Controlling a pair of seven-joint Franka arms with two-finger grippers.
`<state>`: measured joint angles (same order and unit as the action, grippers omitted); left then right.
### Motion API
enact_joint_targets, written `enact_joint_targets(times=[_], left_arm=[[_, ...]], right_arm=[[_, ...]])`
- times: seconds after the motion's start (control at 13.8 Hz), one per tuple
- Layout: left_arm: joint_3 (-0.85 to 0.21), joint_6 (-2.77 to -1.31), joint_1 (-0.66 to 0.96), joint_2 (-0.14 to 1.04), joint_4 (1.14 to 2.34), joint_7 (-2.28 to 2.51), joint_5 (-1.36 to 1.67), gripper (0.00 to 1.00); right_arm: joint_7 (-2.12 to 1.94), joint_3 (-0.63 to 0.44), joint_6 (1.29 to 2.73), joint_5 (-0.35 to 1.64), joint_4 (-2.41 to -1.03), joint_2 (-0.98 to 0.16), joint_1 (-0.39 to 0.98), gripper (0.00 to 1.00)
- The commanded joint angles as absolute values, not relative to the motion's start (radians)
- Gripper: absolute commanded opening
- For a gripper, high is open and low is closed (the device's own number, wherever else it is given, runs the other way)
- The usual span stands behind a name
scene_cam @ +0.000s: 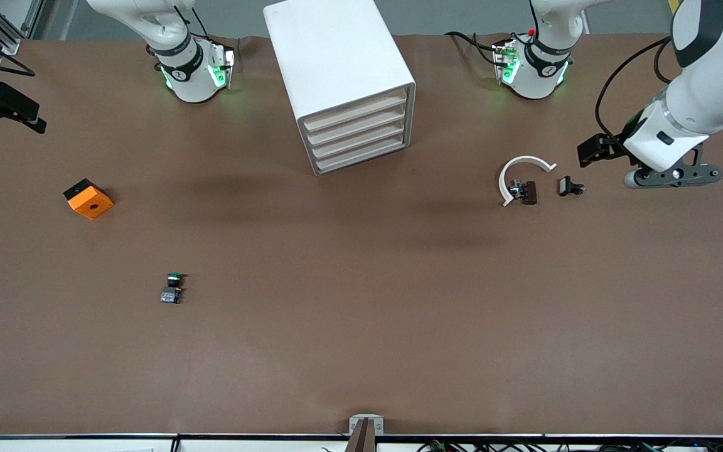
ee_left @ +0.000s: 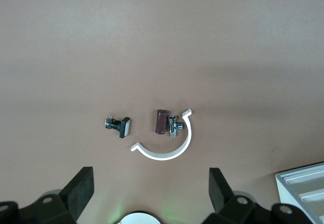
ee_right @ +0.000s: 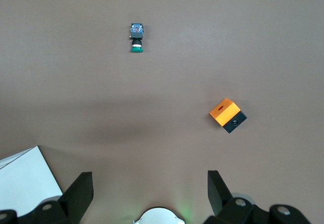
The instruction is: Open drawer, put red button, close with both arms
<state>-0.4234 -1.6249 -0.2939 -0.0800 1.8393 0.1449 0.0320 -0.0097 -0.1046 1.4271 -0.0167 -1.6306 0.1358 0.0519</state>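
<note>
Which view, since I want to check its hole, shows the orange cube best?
The right wrist view: the orange cube with a hole shows closest there, hole and black base both plain. The front view shows it smaller, toward the right arm's end of the table. The left wrist view misses it.

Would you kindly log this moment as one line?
drawers all shut; red button in white arc's curve; left claw open, empty; right claw open, empty; both above table ends

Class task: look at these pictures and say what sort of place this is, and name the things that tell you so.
Probably a robotics lab bench set up for handling trials. Two white robot arms stand along a plain brown table, where small test items lie spread out: a white drawer cabinet, an orange cube and a green-capped button.
</note>
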Motion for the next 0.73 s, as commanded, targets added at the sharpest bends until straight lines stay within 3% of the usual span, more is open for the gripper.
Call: enact_joint_targets(times=[0.0,0.15,0.65], left_arm=[[-0.417,-1.629,-0.307,-0.109,1.862,0.112,0.054,1.00],[-0.378,-1.634,-0.278,-0.109,1.859,0.110,0.054,1.00],[-0.016,-1.637,0.101,-0.107,1.861,0.110,0.054,1.00]], right_arm=[[0.005,-0.104,1.425,-0.005,-1.644,0.152,0.054,1.00],[0.005,-0.104,1.425,-0.005,-1.644,0.152,0.051,1.00],[0.003,-0.107,1.431,-0.005,-1.649,0.149,0.054,1.00]])
